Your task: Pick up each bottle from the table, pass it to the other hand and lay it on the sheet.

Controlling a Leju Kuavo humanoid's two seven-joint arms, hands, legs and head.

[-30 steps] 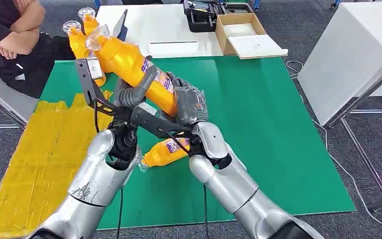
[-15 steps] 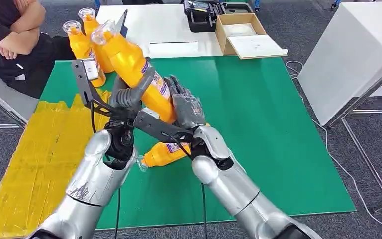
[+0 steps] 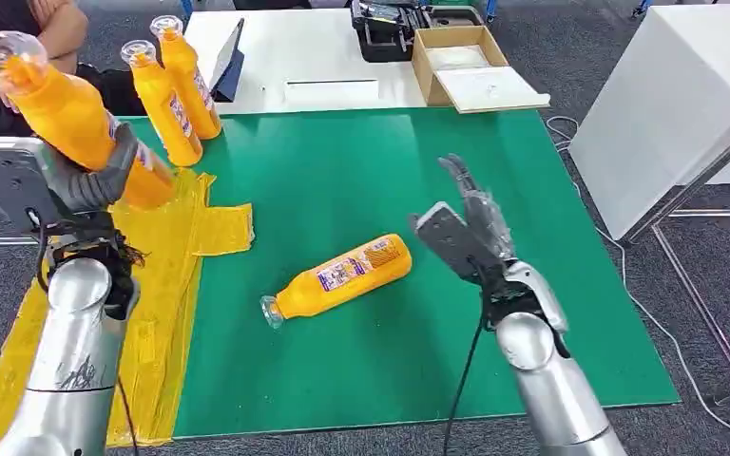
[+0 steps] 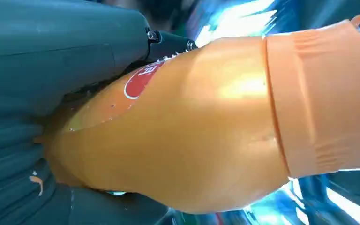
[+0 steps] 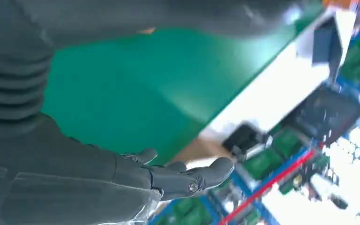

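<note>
Bottle (image 3: 76,119), full of orange liquid so probably heavy and smooth-walled, sits tilted in the left hand (image 3: 95,180), gripped round its lower body above the yellow sheet (image 3: 105,313), while the right hand (image 3: 470,223) hangs spread and empty.

Right hand (image 5: 122,183), fingers (image 5: 187,180) apart and empty, above green table (image 5: 136,89).

The table (image 3: 532,285) is covered by a green surface. A yellow sheet (image 3: 166,285) is spread over its left side. One orange bottle (image 3: 337,275) is laid on its side on the green near the middle, cap towards the sheet. Two orange bottles (image 3: 176,90) are stood upright at the far left corner.
</note>
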